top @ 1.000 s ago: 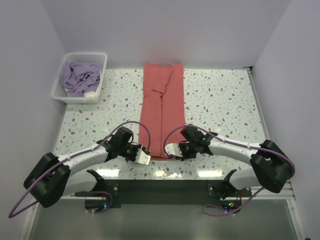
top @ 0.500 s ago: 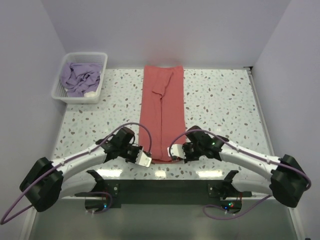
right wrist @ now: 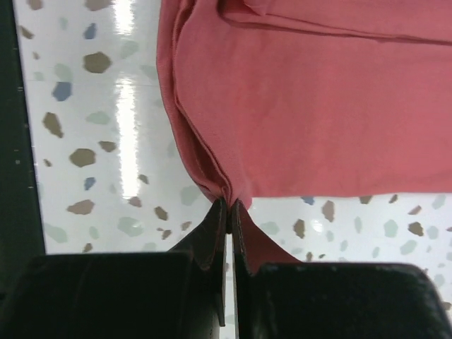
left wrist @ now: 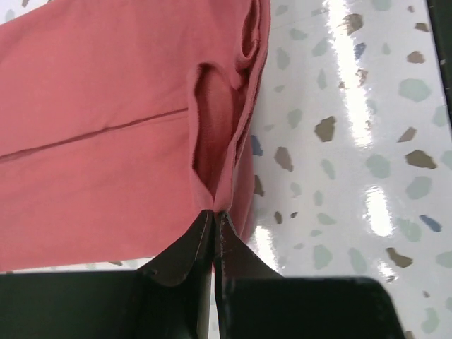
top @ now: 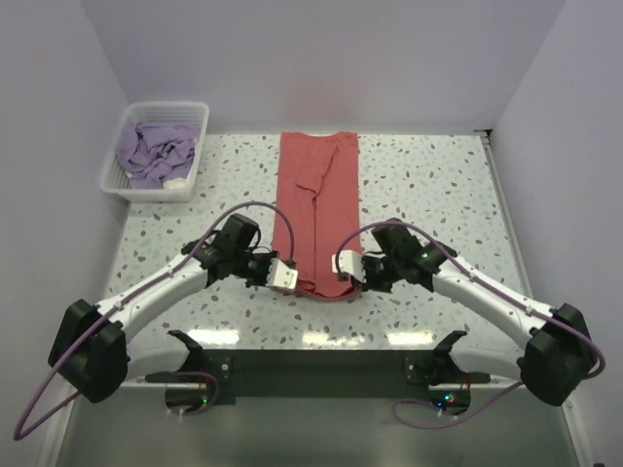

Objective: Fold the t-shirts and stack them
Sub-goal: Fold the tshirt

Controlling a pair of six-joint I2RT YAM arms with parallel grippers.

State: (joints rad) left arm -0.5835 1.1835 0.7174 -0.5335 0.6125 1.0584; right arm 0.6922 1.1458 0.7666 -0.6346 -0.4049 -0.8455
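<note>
White lattice basket point(top: 148, 194) on speckled table point(top: 428, 195)

The top camera looks down from high up on the whole tabletop point(top: 428, 195). The wrist cameras sit very close behind the left tool point(left wrist: 214, 214) and right tool point(right wrist: 228, 205). They face the near end of the shirt point(top: 316, 195), seen in all views.

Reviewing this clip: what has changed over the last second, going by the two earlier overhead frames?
Both arms moved away from their bases. The left gripper and right gripper, each shut on a near-hem corner of the coral-red t-shirt, carried that hem a little toward the far edge, so the near end now bunches. The shirt's far end, the lavender t-shirt and the white basket stayed put.
</note>
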